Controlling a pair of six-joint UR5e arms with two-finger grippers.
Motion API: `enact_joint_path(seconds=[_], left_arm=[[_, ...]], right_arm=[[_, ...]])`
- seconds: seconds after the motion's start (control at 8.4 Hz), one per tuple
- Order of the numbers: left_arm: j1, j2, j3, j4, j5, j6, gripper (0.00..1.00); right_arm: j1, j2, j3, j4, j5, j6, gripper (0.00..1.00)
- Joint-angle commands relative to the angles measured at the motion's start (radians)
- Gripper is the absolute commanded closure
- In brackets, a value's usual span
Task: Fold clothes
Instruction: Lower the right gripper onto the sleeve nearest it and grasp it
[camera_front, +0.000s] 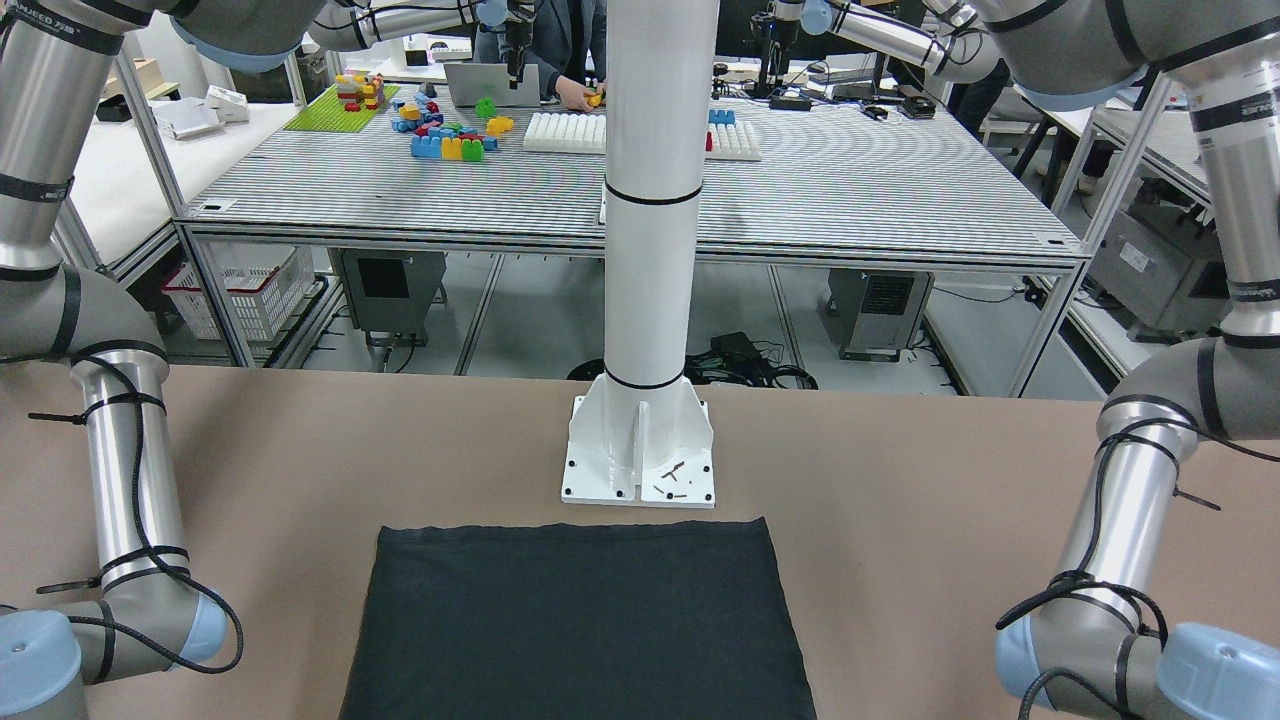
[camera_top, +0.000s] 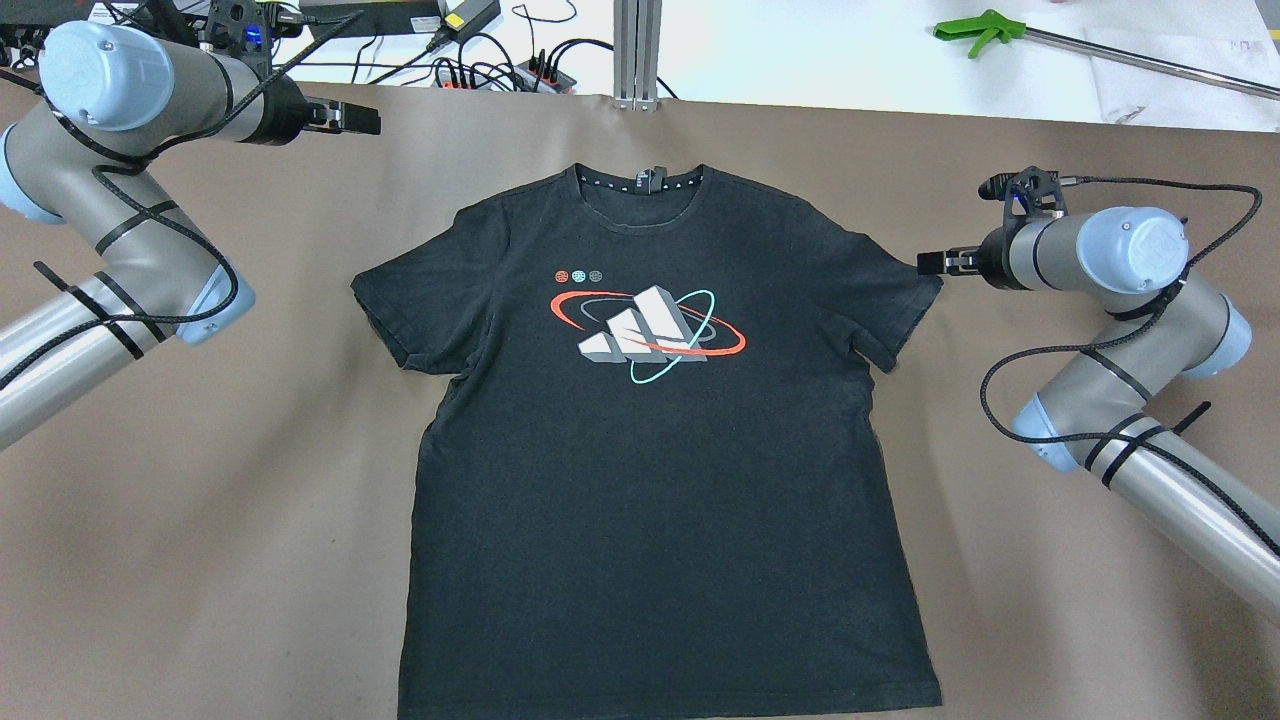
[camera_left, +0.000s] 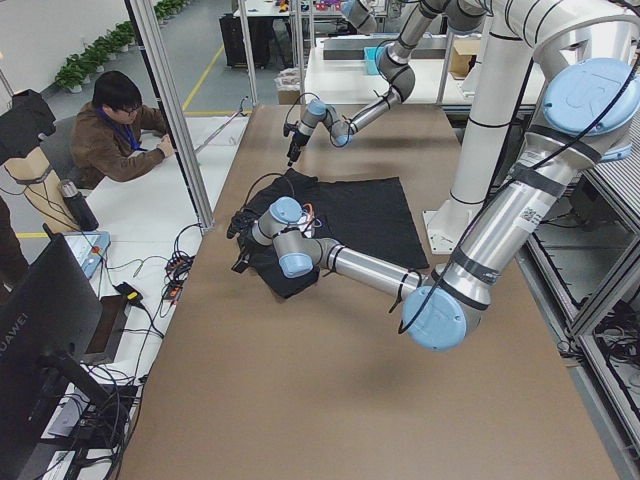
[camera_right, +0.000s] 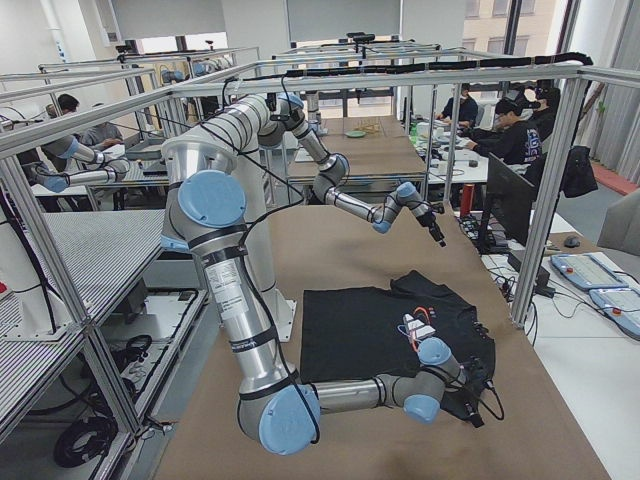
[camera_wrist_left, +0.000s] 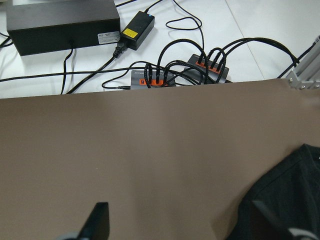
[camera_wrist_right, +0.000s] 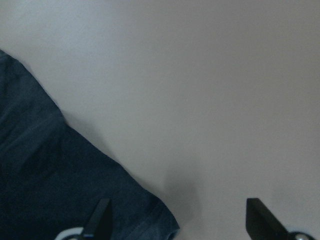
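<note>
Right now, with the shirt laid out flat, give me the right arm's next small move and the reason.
Probably ease the right gripper down and inward onto the nearest sleeve, then close on its hem. The gripper hovers open just off that sleeve's edge. The black T-shirt lies flat and unfolded, and the left gripper is open and well clear of the fabric.

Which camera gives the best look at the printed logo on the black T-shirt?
Overhead exterior: the logo faces it, whole and unobstructed on the flat T-shirt. Front-facing shows only the plain lower part; side views show it tiny at best; wrist views catch only fabric edges.
</note>
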Motion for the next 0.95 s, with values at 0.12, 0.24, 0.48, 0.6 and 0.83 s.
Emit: enact_joint_path(seconds=[0.12, 0.24, 0.48, 0.6, 0.83], left_arm=[[0.001, -0.004, 0.003, 0.0, 0.001, 0.001, 0.0], [0.001, -0.004, 0.005, 0.0, 0.001, 0.001, 0.0], [0.001, -0.004, 0.003, 0.0, 0.001, 0.001, 0.0], [0.001, -0.004, 0.003, 0.0, 0.001, 0.001, 0.0], [0.001, -0.004, 0.003, 0.0, 0.001, -0.001, 0.0]], right_arm=[[-0.031, 0.002, -0.043, 0.05, -0.026, 0.011, 0.06], [-0.043, 0.002, -0.043, 0.05, -0.037, 0.026, 0.07], [-0.053, 0.006, -0.043, 0.05, -0.042, 0.026, 0.2], [-0.053, 0.006, -0.043, 0.05, -0.043, 0.026, 0.3], [-0.056, 0.006, -0.043, 0.05, -0.043, 0.026, 0.68]])
